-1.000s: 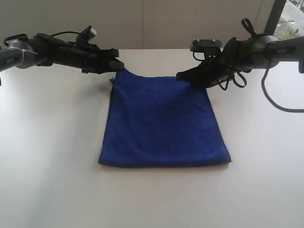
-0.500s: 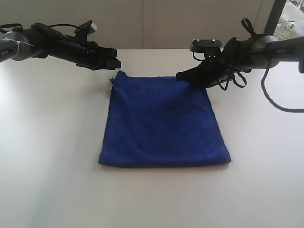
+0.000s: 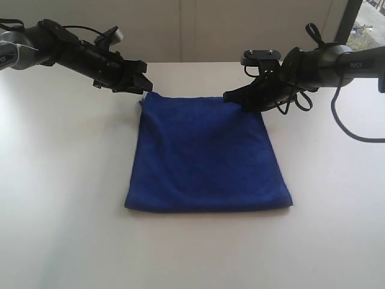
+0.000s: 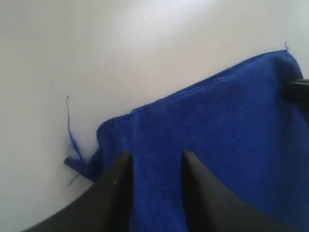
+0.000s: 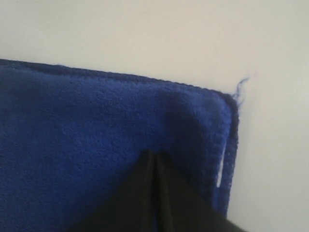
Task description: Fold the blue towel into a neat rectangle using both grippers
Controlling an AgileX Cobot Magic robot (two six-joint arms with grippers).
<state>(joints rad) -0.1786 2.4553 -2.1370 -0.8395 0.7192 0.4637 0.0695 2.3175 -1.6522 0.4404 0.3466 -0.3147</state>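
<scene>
The left gripper has its two fingers apart. Blue cloth shows in the gap between them and nothing is pinched. Its tips sit over the towel just inside one far corner, and a frayed thread trails from that corner onto the table just outside the jaws.

The right gripper has its fingers pressed together, with only a hairline seam between them (whether any cloth is nipped there cannot be told). Its tips lie on the towel near the other far corner. Just beside them, a small white label shows at the cloth's edge.

The towel lies flat on the white table as a rough rectangle. Its far edge runs from one pair of jaws to the other, and its near edge, which looks doubled over, lies well away from both.
</scene>
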